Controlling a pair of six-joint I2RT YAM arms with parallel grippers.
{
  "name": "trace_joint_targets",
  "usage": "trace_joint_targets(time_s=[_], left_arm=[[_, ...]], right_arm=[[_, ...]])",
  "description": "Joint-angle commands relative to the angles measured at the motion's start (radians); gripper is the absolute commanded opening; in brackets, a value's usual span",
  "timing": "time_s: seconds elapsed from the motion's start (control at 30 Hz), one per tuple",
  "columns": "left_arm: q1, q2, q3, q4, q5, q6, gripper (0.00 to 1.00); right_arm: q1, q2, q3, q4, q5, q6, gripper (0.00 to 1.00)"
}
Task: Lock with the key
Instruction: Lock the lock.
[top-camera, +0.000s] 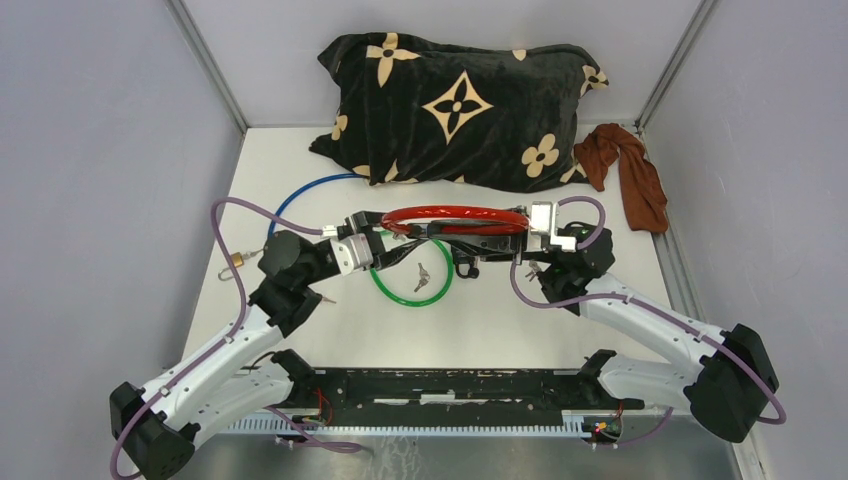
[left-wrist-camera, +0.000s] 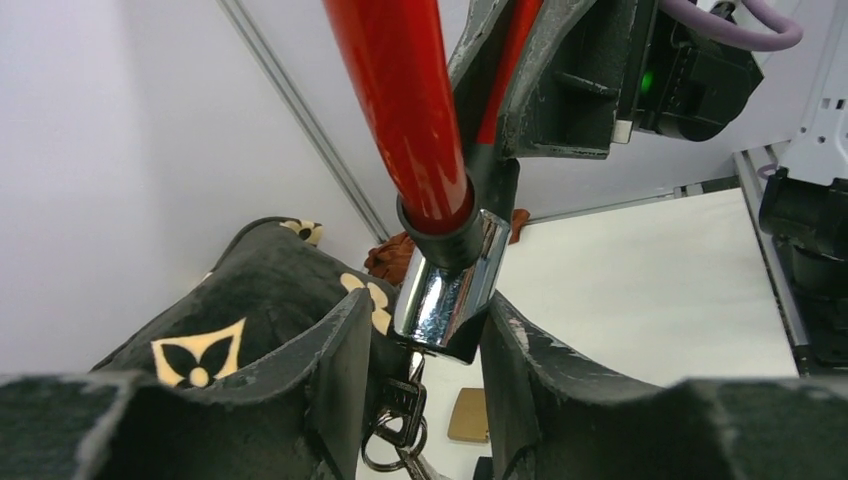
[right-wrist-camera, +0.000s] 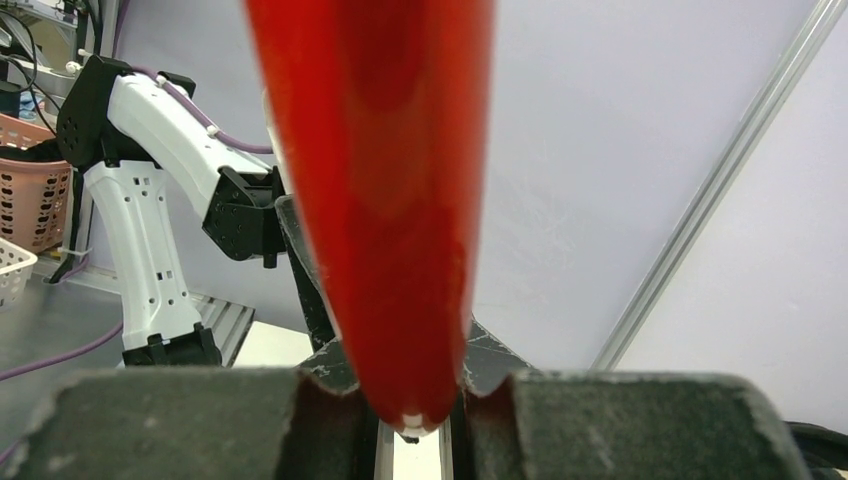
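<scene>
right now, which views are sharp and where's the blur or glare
Top view: even light, sharp, with a pale glare streak along the red cable. Left wrist: the chrome lock is sharp and mirrors its surroundings, and the cable above it carries a gloss line. Right wrist: the cable fills the centre, too close to the lens, soft and out of focus.

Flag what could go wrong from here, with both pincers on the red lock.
1. The left pincer grips the smooth chrome barrel, which might slip or twist when the key is turned.
2. The right pincer holds the red cable, so neither is free for the key ring dangling under the barrel; letting go could let the lock swing.
</scene>
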Motion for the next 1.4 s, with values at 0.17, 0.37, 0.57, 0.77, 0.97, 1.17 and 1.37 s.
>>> trace_joint_targets(time_s=[0.17, 0.37, 0.57, 0.77, 0.97, 1.17, 1.37], left_arm=[[0.001, -0.006, 0.024, 0.065, -0.011, -0.031, 0.02], [0.0, -0.027, 0.015, 0.027, -0.091, 0.007, 0.02], [0.001, -0.052, 0.0, 0.003, -0.117, 0.069, 0.02], [0.001, -0.069, -0.004, -0.021, -0.126, 0.085, 0.02], [0.001, -0.08, 0.009, -0.098, -0.163, 0.107, 0.02], [0.001, -0.087, 0.022, -0.153, -0.208, 0.128, 0.02], [0.001, -0.088, 0.023, -0.197, -0.218, 0.119, 0.02]], right_arm=[[0.009, -0.009, 0.044, 0.048, 0.011, 0.011, 0.0], [0.008, -0.065, 0.021, -0.206, 0.042, -0.102, 0.06], [0.004, -0.099, 0.061, -0.573, 0.079, -0.284, 0.43], [-0.007, -0.124, 0.084, -0.676, 0.104, -0.325, 0.59], [-0.03, -0.165, 0.081, -0.772, 0.144, -0.328, 0.7], [-0.033, -0.27, 0.055, -0.95, 0.201, -0.353, 0.73], [-0.031, -0.308, 0.123, -1.168, 0.127, -0.356, 0.67]])
